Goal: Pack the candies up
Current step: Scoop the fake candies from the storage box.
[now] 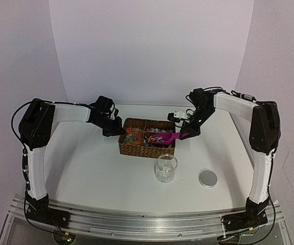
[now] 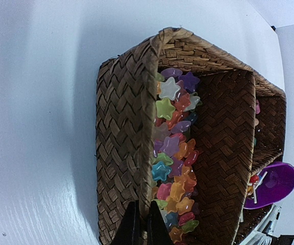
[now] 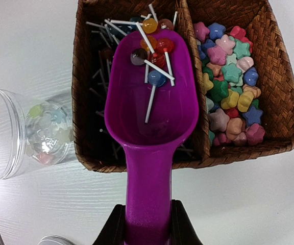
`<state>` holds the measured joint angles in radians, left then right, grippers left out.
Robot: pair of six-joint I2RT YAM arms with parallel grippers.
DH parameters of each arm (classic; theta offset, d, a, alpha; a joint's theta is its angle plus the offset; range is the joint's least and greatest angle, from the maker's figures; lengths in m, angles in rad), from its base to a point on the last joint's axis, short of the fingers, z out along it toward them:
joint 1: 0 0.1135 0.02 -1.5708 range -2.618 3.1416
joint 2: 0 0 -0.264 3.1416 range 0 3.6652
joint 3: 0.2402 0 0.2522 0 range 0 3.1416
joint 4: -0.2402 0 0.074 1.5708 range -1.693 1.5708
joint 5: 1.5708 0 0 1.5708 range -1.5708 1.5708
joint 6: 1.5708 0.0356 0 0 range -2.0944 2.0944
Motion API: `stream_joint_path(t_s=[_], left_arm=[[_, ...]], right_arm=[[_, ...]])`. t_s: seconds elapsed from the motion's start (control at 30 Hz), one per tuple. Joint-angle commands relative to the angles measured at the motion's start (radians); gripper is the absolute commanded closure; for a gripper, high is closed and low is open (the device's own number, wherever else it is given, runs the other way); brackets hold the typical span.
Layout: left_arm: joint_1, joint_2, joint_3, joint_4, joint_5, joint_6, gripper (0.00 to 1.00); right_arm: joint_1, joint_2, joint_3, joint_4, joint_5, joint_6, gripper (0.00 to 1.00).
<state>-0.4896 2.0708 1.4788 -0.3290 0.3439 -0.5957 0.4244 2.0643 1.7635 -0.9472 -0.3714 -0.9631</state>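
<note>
A woven basket [image 1: 137, 149] has three compartments. Two hold many small star-shaped candies [image 3: 231, 87] in mixed colours, also seen in the left wrist view [image 2: 175, 153]. The other holds white-sticked lollipops [image 3: 98, 35]. My right gripper [image 3: 148, 229] is shut on the handle of the magenta scoop [image 3: 152, 112], whose bowl hangs over the lollipop compartment with a few lollipops [image 3: 154, 51] in it. My left gripper [image 2: 141, 224] is shut on the basket's outer wall [image 2: 121, 127] beside the candies. A clear jar [image 3: 14, 132] with a few pale candies [image 3: 45, 132] stands next to the basket.
The jar [image 1: 166, 168] stands open in front of the basket, toward me. Its round metal lid [image 1: 207, 177] lies flat on the table to the jar's right. White backdrop walls enclose the table behind and at both sides.
</note>
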Motion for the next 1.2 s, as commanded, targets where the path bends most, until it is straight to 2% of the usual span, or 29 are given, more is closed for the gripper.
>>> stream_joint_path(t_s=[0.0,0.27,0.73,0.97,1.17], left_arm=[[0.012,-0.003,-0.006,-0.087,-0.015,-0.025,1.0],[0.013,-0.002,-0.008,-0.086,-0.013,-0.027,1.0],[0.013,-0.007,-0.015,-0.083,-0.013,-0.03,1.0],[0.013,-0.005,-0.012,-0.085,-0.013,-0.03,1.0],[0.013,-0.008,-0.021,-0.082,-0.011,-0.036,1.0]], right_arm=[[0.004,-0.082,-0.023,0.004,-0.037,0.013,1.0],[-0.018,-0.142,-0.013,0.008,-0.082,0.023,1.0],[-0.034,-0.193,-0.068,0.007,-0.046,0.019,1.0],[-0.033,-0.315,-0.112,0.0,-0.089,-0.018,1.0],[-0.021,-0.453,-0.201,-0.067,-0.104,-0.121,1.0]])
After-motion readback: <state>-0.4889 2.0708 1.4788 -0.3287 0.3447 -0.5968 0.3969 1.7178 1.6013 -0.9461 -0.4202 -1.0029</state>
